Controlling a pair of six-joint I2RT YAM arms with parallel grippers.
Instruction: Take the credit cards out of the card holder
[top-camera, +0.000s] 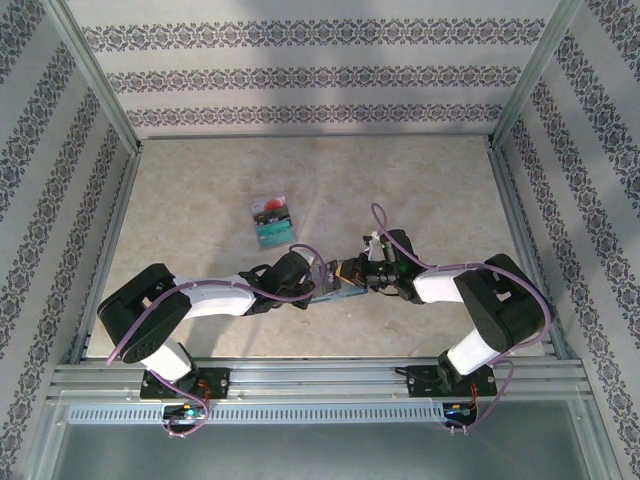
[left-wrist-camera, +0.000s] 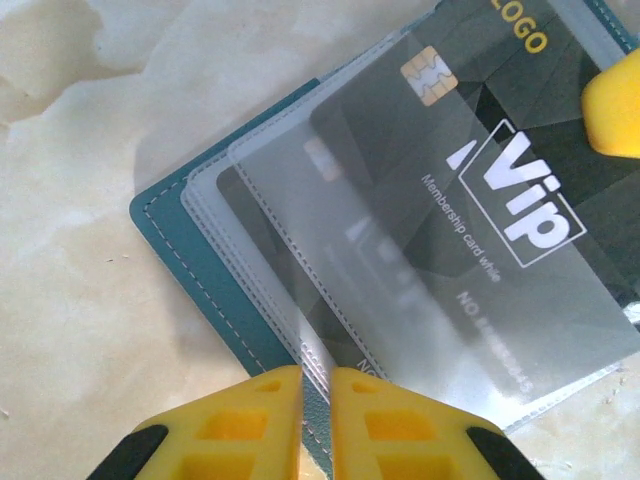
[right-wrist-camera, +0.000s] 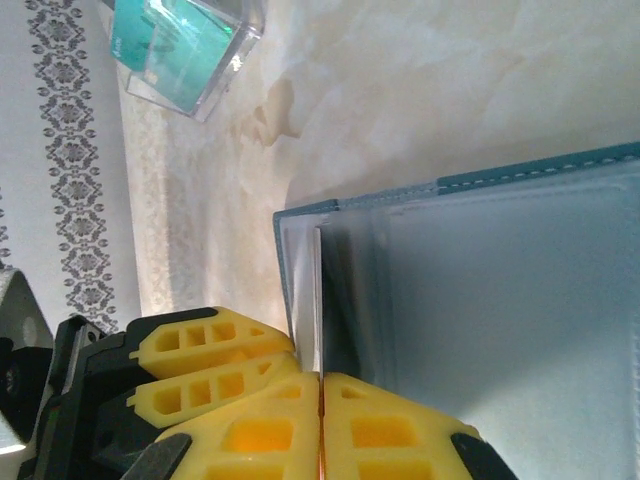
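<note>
Top external view: a red-circled card (top-camera: 270, 208) and a teal card (top-camera: 275, 233) lie out, upper left of centre. The card holder (top-camera: 345, 288) sits mid-frame between my arms. My left gripper (left-wrist-camera: 316, 372) is pinched shut on its clear sleeve (left-wrist-camera: 300, 300), and the right gripper (right-wrist-camera: 322, 380) is closing on what I take to be the black card (left-wrist-camera: 480, 190), half out. Other pockets are hidden.

**Legible print: one black card**

From the left wrist, you can read print on the black card (left-wrist-camera: 480, 200), which lies in the clear sleeves of the card holder (left-wrist-camera: 185, 255). Near its top edge, "LOGO" stands in yellow capitals. Across the middle, a large white "Vip" sits in a thin white frame. Just below runs a small white line, "Membership card", and then what looks like "while" or "white". Lower down you get "NO." and digits blurred by the sleeve.
</note>
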